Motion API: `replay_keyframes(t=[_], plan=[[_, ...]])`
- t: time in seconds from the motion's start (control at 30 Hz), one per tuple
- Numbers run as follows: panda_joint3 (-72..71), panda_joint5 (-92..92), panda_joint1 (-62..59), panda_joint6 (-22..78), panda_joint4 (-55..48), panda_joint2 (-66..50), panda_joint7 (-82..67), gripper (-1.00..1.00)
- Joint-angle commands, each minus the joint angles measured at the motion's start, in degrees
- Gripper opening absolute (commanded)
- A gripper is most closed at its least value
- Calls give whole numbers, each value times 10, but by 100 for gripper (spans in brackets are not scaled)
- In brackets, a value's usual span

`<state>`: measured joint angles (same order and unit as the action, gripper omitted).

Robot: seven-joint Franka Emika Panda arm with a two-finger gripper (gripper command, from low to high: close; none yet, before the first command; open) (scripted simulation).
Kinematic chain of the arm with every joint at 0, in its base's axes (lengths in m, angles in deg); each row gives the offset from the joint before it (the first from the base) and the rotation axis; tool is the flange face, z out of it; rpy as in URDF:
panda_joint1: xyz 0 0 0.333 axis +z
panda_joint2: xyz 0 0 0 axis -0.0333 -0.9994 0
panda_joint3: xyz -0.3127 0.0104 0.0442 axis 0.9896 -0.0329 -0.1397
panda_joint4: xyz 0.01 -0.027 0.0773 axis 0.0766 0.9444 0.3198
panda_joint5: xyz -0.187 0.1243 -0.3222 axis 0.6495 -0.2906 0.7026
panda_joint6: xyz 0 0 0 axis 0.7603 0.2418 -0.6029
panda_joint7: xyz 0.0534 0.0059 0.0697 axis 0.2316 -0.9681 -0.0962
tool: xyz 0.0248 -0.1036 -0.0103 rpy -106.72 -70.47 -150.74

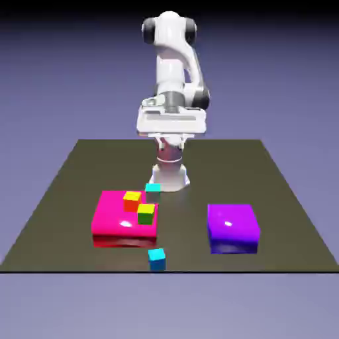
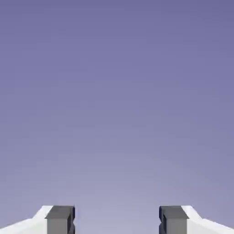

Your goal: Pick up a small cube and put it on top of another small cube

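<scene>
End effector point(image 1: 171, 141) is up high over the tabletop point(image 1: 218, 169), in front of the arm's point(image 1: 170, 63) base, fingers spread wide with nothing between them. From the hand view it's just two grey fingertips point(image 2: 61, 220) well apart and plain blue-violet backdrop point(image 2: 117, 100) behind, so yeah, no cube in its grip.

As for the tiny cyan cubes, one point(image 1: 153, 193) sits by the far corner of the glossy pink block point(image 1: 112, 218), on the exterior view's right side of it. Can't tell if it's touching the block. The other cyan cube point(image 1: 157, 259) is out by the near edge of the tabletop, apart from the pink block and a bit turned. So they're well apart, neither one stacked on the other.

Up on the pink block there's an orange cube with a yellow top point(image 1: 132, 202), and a green-and-yellow cube point(image 1: 146, 214) near it, closer to the camera. Shiny purple block point(image 1: 232, 228) sits by itself over on the exterior view's right.
</scene>
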<state>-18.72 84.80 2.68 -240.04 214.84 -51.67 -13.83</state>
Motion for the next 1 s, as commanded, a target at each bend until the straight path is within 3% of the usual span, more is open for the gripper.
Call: replay_keyframes(t=[0.0, 0.97], plan=[[1, 1, 1, 22, -21, -20, -2, 0], [32, 43, 21, 648, -623, -588, -62, 0]])
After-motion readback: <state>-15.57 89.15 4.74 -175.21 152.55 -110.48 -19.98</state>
